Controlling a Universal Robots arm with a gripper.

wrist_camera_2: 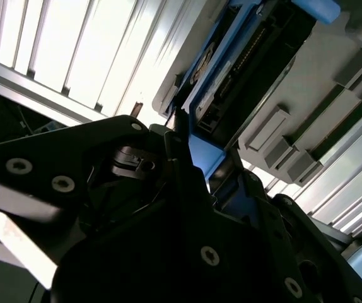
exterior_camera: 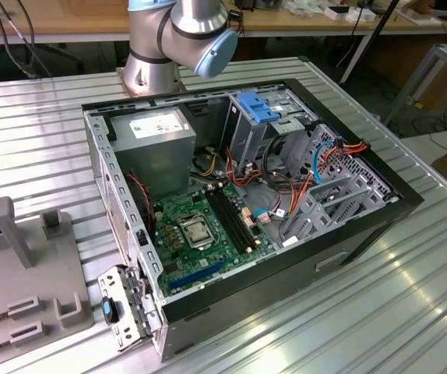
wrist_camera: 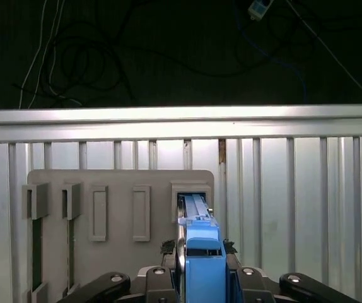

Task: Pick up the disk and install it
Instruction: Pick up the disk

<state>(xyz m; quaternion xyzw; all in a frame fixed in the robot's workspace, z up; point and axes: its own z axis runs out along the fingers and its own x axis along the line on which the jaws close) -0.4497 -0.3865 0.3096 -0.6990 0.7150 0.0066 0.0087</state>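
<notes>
The disk (wrist_camera: 203, 252), dark grey with bright blue rails, stands on edge in a slot of the grey holder block (wrist_camera: 124, 189). My gripper (wrist_camera: 203, 278) straddles its upper end, with a dark finger pressed against each flat side. In the second wrist view the gripper (wrist_camera_2: 193, 158) closes around the blue rail, and the disk's dark connector end (wrist_camera_2: 244, 69) reaches down to the block. The open computer case (exterior_camera: 247, 195) lies on its side in the middle of the table. Its metal drive cage with blue clips (exterior_camera: 258, 105) is at the far side.
The grey holder block (exterior_camera: 21, 296) sits at the exterior view's left and has several other slots. The arm's base (exterior_camera: 173, 47) stands behind the case. Just beyond the block is the ribbed table's edge (wrist_camera: 168, 117), with dark floor and cables past it.
</notes>
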